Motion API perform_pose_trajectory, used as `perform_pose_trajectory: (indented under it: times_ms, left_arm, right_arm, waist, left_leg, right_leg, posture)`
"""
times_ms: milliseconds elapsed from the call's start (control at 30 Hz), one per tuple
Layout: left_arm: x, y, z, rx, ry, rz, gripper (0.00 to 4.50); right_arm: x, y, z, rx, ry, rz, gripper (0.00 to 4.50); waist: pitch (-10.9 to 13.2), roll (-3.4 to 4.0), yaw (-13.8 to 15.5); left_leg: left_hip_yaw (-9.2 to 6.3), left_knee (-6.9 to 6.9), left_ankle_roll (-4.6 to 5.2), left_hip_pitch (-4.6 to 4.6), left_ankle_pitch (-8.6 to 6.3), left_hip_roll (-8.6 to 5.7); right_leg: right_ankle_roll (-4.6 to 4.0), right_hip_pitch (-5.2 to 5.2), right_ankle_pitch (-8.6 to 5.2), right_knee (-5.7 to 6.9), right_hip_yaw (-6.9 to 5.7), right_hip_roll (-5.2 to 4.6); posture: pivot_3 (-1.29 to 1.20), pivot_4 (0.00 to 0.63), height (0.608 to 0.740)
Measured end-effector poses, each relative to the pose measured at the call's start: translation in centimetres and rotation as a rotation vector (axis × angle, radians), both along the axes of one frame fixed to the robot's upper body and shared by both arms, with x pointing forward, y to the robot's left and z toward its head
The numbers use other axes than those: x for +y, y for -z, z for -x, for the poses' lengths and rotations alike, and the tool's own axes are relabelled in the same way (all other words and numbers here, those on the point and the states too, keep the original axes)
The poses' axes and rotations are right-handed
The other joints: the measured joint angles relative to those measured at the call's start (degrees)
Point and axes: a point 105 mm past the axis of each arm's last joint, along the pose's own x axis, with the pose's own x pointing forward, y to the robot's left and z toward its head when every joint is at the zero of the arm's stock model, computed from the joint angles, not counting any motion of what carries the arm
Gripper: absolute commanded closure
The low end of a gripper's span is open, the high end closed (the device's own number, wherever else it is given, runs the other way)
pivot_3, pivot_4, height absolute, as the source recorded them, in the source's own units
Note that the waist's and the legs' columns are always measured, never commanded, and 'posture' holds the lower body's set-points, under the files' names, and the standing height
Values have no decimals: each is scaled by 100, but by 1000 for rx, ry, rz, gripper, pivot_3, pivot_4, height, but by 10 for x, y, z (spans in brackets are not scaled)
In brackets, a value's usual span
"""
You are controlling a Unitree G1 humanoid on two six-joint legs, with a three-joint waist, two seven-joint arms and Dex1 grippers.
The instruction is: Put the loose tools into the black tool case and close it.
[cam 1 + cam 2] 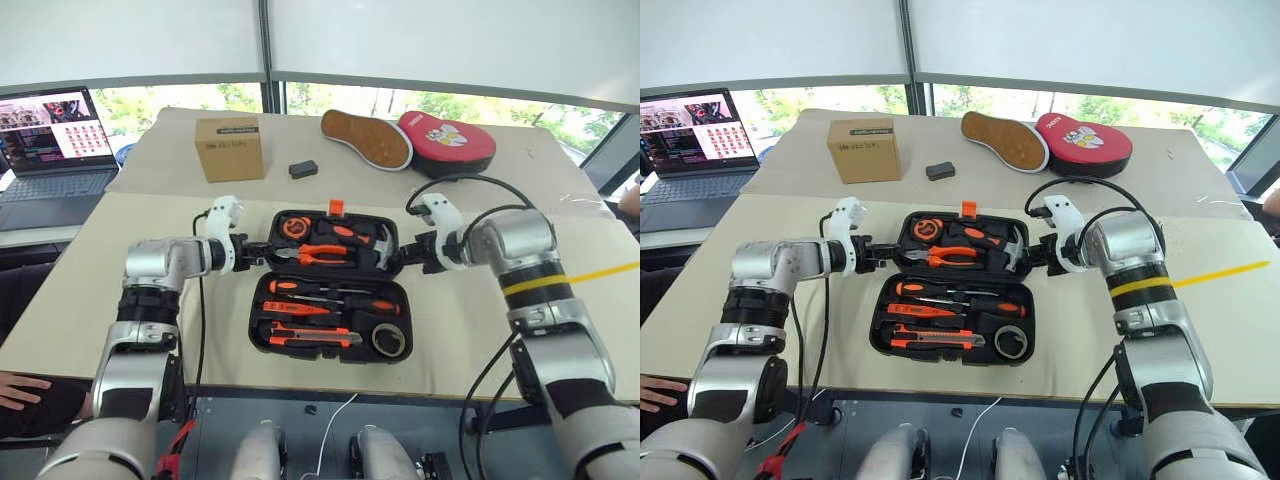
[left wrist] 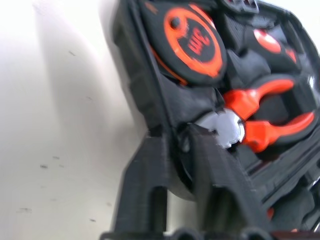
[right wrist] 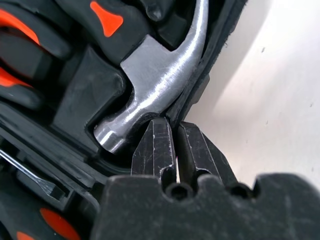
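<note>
- The black tool case (image 1: 330, 285) lies open and flat on the beige surface (image 1: 100, 290), directly in front of me between my two arms; its orange latch (image 1: 336, 207) sits on the far edge.
- Step in hand, as I judge it: loading is complete and closing has begun. I see no loose tool on the surface around the case.
- My left end effector (image 1: 262, 252) is clamped on the left rim of the far half, beside the tape measure (image 2: 192, 40) and pliers (image 2: 260, 117).
- My right end effector (image 1: 405, 257) is pinched shut on the right rim of the same half, beside the hammer (image 3: 155, 75) head.
- Next move, as I judge it: lift both rims together, swing the far half toward me over the hinge line, keep both sides level, then press down until the latch can catch.
- Count, near half: two orange-and-black screwdrivers (image 1: 330, 290), one slim orange tester screwdriver (image 1: 295, 308), one utility knife (image 1: 310, 338), one tape roll (image 1: 388, 340).
- Count, far half: one tape measure, one pair of pliers, one hammer.
- Beyond the case: one cardboard box (image 1: 229, 148), one small dark block (image 1: 303, 169), one laptop (image 1: 50, 155).
</note>
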Motion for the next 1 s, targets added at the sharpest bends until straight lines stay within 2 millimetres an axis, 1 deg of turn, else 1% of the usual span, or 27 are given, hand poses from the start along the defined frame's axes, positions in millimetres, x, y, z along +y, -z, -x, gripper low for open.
perform_pose_trajectory:
  times_ms: [133,233,300,400,433,467,500,567,600,667,700,733,767,800,833,867,933,967,1000]
  left_arm:
    - [6,-1,8,-104,4,58,4136]
    - [10,-7,20,-224,45,88,4136]
    - [13,-11,32,-324,75,104,4136]
    - [19,-16,46,-460,96,89,4136]
    - [22,-16,55,-524,105,72,4136]
    - [23,-17,58,-547,107,64,4136]
    - [25,-16,67,-601,116,39,4136]
    - [27,-15,79,-673,129,6,4136]
    - [29,-11,90,-724,133,-26,4136]
    - [33,-5,97,-760,126,-76,4136]
    - [36,-1,102,-779,126,-106,4138]
    - [40,8,111,-778,132,-145,4139]
    - [41,13,116,-773,139,-159,4139]
    - [42,18,122,-759,168,-176,4139]
    - [44,23,128,-734,189,-192,3629]
    - [49,32,137,-686,205,-208,3457]
    - [54,37,141,-647,206,-211,2631]
    - [55,36,140,-642,206,-216,2355]
    - [56,34,140,-644,210,-220,2355]
  right_arm:
    - [2,-3,7,-154,-66,10,4500]
    - [1,-11,17,-289,-124,18,4500]
    - [-2,-16,30,-455,-202,93,4500]
    - [-1,-19,47,-619,-298,170,4500]
    - [0,-17,57,-709,-334,209,4500]
    - [0,-16,60,-741,-348,225,4500]
    - [-1,-14,68,-823,-393,286,4500]
    - [-2,-12,79,-912,-444,362,4500]
    - [-3,-8,87,-986,-489,430,4500]
    - [-6,-2,94,-1050,-529,495,4500]
    - [-8,2,99,-1084,-547,526,4107]
    - [-10,9,105,-1115,-567,560,3696]
    - [-12,15,108,-1125,-588,583,3543]
    - [-15,23,114,-1112,-618,587,3221]
    - [-18,30,120,-1093,-636,582,2871]
    - [-24,39,127,-1075,-637,572,2473]
    - [-30,55,138,-1017,-673,567,1807]
    - [-29,54,139,-1026,-677,563,1562]
    - [-29,53,140,-1035,-693,561,1562]
  waist:
    - [3,3,-40]
    - [6,5,-33]
    - [7,5,-18]
    - [7,6,-13]
    - [7,6,-31]
    - [7,6,-38]
    - [7,7,-45]
    - [7,7,-46]
    - [7,7,-42]
    - [6,6,-38]
    - [4,6,-38]
    - [5,6,-34]
    - [5,7,-23]
    - [1,0,-17]
    - [-1,-3,-18]
    - [-2,-3,-32]
    - [2,0,-31]
    - [1,0,-37]
    - [1,1,-38]
  left_leg:
    - [-7,-10,-1,-20,0,0]
    - [-4,-12,-1,-80,0,-2]
    - [-4,-13,-2,-101,1,-1]
    - [3,-15,3,-101,-2,0]
    - [6,-17,5,-95,-4,2]
    - [9,-24,6,-94,-5,1]
    - [11,-26,6,-89,-4,2]
    - [13,-27,6,-80,-4,3]
    - [15,-27,5,-74,-4,3]
    - [19,-27,5,-66,-3,3]
    - [23,-27,5,-55,-3,2]
    - [28,-31,5,-24,-4,3]
    - [35,-35,5,3,-5,6]
    - [38,-40,6,16,-6,9]
    - [36,-44,7,19,-7,9]
    - [28,-50,10,24,-10,13]
    - [20,-51,12,21,-9,14]
    - [20,-50,12,23,-9,14]
    - [20,-50,12,28,-9,14]
  right_leg:
    - [0,-21,0,-5,2,0]
    - [0,-91,1,4,8,-3]
    - [1,-108,2,18,7,-3]
    - [1,-104,2,-9,7,-4]
    - [1,-101,1,-20,11,-4]
    - [1,-101,1,-24,12,-4]
    - [1,-100,1,-25,15,-4]
    - [1,-92,1,-26,16,-3]
    - [1,-88,1,-24,16,-4]
    - [0,-80,1,-24,16,-2]
    - [0,-70,1,-26,17,-3]
    - [-1,-33,-1,-38,15,-3]
    - [-2,6,0,-62,-2,-2]
    - [-3,19,0,-71,-3,-2]
    - [-4,23,-1,-74,-3,-3]
    - [-5,23,-2,-75,5,-6]
    - [-5,15,-2,-71,8,-6]
    - [-6,15,-1,-70,10,-5]
    - [-6,20,-1,-69,12,-4]
  posture:
    - [0,150,740]
    - [0,150,740]
    - [0,150,740]
    - [0,150,740]
    - [0,150,740]
    - [0,150,740]
    - [0,150,740]
    - [0,150,740]
    - [0,150,740]
    - [0,150,740]
    - [0,150,740]
    - [0,150,740]
    - [0,150,740]
    - [0,150,740]
    - [0,150,740]
    - [0,150,740]
    - [0,150,740]
    - [0,150,740]
    - [0,150,740]
